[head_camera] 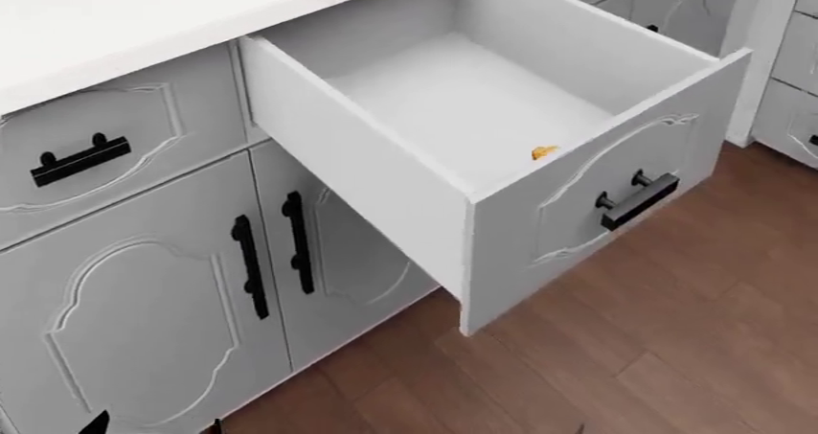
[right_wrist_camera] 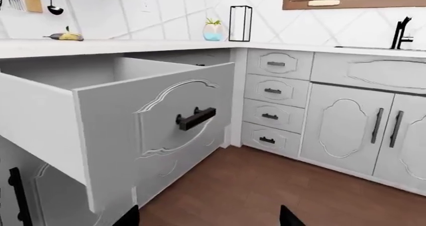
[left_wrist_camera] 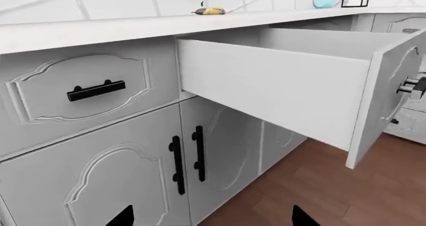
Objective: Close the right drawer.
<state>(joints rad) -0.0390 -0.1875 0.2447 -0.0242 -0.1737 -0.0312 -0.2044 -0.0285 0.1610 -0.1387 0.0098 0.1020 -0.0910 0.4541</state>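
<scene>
The right drawer (head_camera: 601, 194) stands pulled far out from under the white countertop (head_camera: 115, 22). Its curly-framed front carries a black bar handle (head_camera: 635, 200), and a small orange object (head_camera: 545, 152) lies inside the pale box. In the left wrist view the drawer's plain side wall (left_wrist_camera: 266, 86) fills the middle, and my left gripper (left_wrist_camera: 211, 218) is open low in front of the cabinet doors, holding nothing. In the right wrist view the drawer front (right_wrist_camera: 173, 121) and its handle (right_wrist_camera: 195, 118) face me. My right gripper (right_wrist_camera: 209, 218) is open over the floor, short of the front and apart from it.
The left drawer (head_camera: 77, 156) is shut. Below it are cabinet doors with vertical black handles (head_camera: 268, 252). A stack of small drawers (right_wrist_camera: 273, 91) and more doors (right_wrist_camera: 372, 131) line the corner run. Brown wooden floor (head_camera: 639, 357) lies in front. A banana (right_wrist_camera: 63, 36) and vase (right_wrist_camera: 213, 30) sit on the counter.
</scene>
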